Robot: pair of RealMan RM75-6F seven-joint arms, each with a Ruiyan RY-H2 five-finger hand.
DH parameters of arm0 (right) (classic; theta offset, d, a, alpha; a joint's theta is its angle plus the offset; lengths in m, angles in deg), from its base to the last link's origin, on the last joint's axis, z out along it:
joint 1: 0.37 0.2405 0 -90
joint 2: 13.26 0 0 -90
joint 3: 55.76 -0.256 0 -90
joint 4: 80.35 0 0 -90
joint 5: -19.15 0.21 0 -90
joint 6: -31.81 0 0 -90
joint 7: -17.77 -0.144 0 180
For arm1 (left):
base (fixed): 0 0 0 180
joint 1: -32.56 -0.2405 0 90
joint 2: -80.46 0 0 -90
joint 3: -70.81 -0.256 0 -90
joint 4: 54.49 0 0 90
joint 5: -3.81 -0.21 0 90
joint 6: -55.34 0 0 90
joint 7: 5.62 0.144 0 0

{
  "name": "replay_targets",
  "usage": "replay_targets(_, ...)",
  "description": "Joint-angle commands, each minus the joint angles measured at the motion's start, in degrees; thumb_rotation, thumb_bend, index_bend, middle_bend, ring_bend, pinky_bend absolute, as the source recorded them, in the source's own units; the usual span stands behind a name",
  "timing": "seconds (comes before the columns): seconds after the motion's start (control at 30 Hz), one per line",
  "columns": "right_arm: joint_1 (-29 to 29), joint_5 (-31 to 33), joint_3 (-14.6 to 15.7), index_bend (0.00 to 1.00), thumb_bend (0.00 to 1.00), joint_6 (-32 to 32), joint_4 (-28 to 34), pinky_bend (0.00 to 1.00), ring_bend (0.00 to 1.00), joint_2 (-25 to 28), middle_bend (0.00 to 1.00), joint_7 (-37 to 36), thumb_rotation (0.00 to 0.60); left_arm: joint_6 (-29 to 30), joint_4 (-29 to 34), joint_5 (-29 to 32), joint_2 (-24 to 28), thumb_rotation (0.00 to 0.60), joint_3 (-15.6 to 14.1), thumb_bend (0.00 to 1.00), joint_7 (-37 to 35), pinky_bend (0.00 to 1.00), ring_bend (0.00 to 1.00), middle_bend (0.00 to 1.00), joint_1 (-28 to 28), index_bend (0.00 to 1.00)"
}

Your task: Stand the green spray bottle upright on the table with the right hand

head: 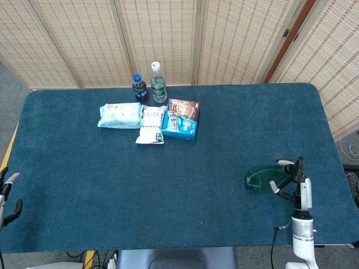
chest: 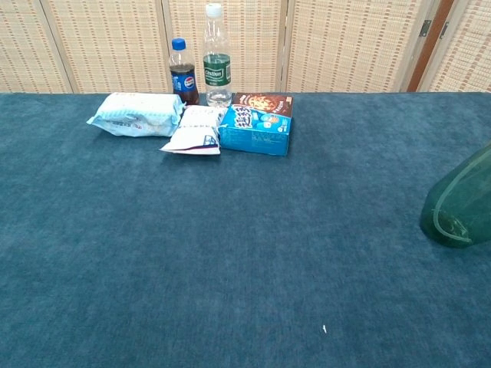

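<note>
The right hand [head: 287, 178] reaches in from the table's [head: 168, 185] near right edge, its fingers closed around the green spray bottle [head: 262, 176], which lies tilted there. The left hand [head: 8, 193] hovers at the near left edge, fingers apart, holding nothing. Far back stand a cola bottle [chest: 182, 73] and a water bottle [chest: 216, 58].

Bare blue table [head: 168, 190] across centre and front, bottles [head: 150, 85], packets [head: 134, 119] and box [head: 182, 119] clustered far left-centre
</note>
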Motion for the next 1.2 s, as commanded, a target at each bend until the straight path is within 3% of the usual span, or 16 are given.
replay_targets(0.03,-0.12,0.10,-0.12,0.35,0.14,0.17,-0.05,0.23,0.30,-0.02,0.36,-0.30,0.600,-0.07,0.03,0.05,0.00,0.600,0.01,0.45,0.05,0.00,0.00,0.01,0.02,0.13)
replay_targets(0.53,-0.60,0.49,-0.65,0.28,0.11,0.76,-0.54,0.19,0.22,0.05,0.29,-1.95,0.600,-0.03,0.33,0.01,-0.01,0.600,-0.08,0.45,0.35,0.00,0.00,0.01,-0.02,0.13)
replay_targets(1.2,-1.85,0.83,-1.32,0.24,0.10,2.63,1.19,0.18,0.19,1.99,0.27,-1.87,0.600,0.52,1.39,-0.42,0.20,0.600,-0.17,0.45,1.46,0.00,0.00,0.01,-0.13,0.13)
